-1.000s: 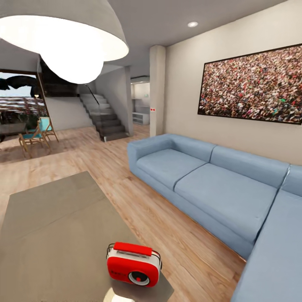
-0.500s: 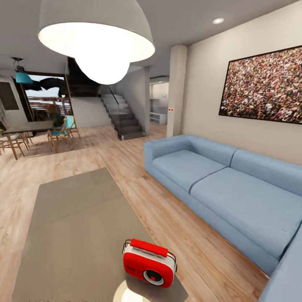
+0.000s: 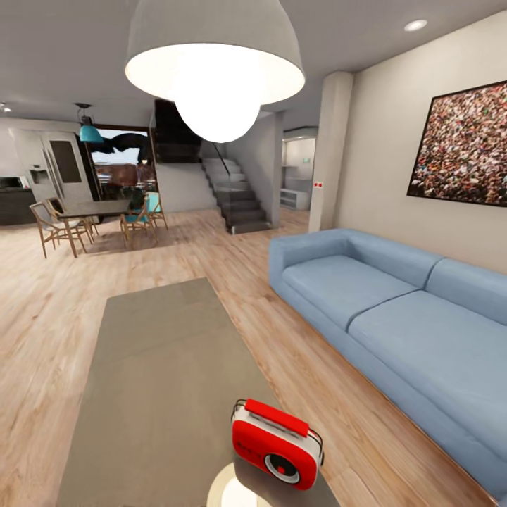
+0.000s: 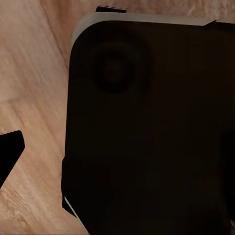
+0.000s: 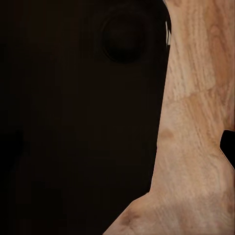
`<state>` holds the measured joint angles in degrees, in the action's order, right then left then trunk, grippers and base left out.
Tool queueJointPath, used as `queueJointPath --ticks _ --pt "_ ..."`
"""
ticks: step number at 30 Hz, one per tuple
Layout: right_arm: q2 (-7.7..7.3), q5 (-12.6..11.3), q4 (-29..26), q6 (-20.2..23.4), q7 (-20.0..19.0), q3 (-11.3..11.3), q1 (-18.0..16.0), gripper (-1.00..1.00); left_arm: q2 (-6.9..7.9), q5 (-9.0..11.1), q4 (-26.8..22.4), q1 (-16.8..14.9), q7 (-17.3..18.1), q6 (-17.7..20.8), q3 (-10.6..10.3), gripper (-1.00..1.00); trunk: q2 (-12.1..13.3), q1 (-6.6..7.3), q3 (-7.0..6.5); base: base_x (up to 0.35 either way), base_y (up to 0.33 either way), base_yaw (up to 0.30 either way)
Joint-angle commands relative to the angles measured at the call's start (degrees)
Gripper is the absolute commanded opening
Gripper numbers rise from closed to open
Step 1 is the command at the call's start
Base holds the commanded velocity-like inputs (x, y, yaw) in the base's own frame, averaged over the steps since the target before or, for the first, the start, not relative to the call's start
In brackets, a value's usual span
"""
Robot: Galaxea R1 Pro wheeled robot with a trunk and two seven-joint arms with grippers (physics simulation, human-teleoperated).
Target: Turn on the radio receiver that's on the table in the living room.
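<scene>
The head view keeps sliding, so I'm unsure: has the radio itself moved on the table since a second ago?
No. The radio receiver sits at the same near right corner of the table; the sofa shifted equally, so the camera turned.

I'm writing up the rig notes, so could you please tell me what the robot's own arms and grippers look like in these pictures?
Little of them shows. In each wrist view a large, matte black body with rounded corners and a shallow round recess sits over the wood floor; the left one has a pale grey edge. No cables or markings are visible.
</scene>
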<state>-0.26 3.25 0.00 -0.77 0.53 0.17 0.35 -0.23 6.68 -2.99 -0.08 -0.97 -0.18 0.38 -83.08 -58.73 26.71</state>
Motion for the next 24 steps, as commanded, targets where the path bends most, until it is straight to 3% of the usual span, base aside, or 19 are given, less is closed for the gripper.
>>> queueJointPath --ticks 1,14,24 --pt "0.0 0.0 0.0 0.01 0.0 0.0 0.0 1.0 -0.02 0.0 0.0 -0.01 0.0 0.0 0.03 1.0 0.0 0.0 0.0 0.0 0.0 0.275" --pt "0.0 0.0 0.0 0.05 -0.03 0.0 0.0 1.0 -0.03 0.0 0.0 -0.01 0.0 0.0 -0.03 1.0 0.0 0.0 0.0 0.0 0.0 0.265" --pt "0.0 0.0 0.0 0.07 -0.09 0.0 0.0 1.0 0.05 0.07 0.0 -0.01 0.0 0.0 -0.01 1.0 0.0 0.0 0.0 0.065 -0.088 0.034"
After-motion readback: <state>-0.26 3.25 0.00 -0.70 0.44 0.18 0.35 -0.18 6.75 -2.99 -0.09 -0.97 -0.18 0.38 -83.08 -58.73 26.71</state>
